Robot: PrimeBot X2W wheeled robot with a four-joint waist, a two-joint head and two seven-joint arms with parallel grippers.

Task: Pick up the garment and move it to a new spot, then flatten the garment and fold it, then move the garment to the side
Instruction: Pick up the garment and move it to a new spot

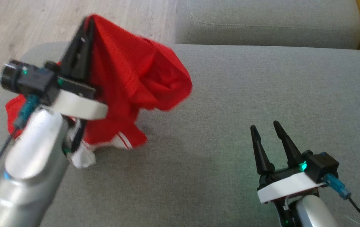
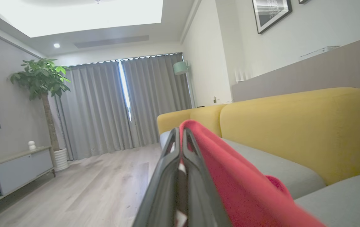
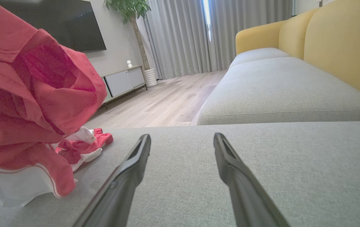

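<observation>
Over the left end of the grey sofa cushion (image 1: 262, 78), the left claw (image 1: 87, 20) is pinched tight on a peak of the red shirt (image 1: 135, 72), fingers together with cloth caught between them. Most of the shirt hangs in the air; its white-trimmed hem (bunched, mind you) rests on the cushion. So the pick-up looks half done, with the move, flattening, folding and setting aside all to come. Right claw (image 1: 265, 125) waits wide apart, empty, low over bare cushion.

Blurred garment (image 1: 132, 72) (head view), lower part hidden behind left forearm (image 1: 34, 151)
</observation>
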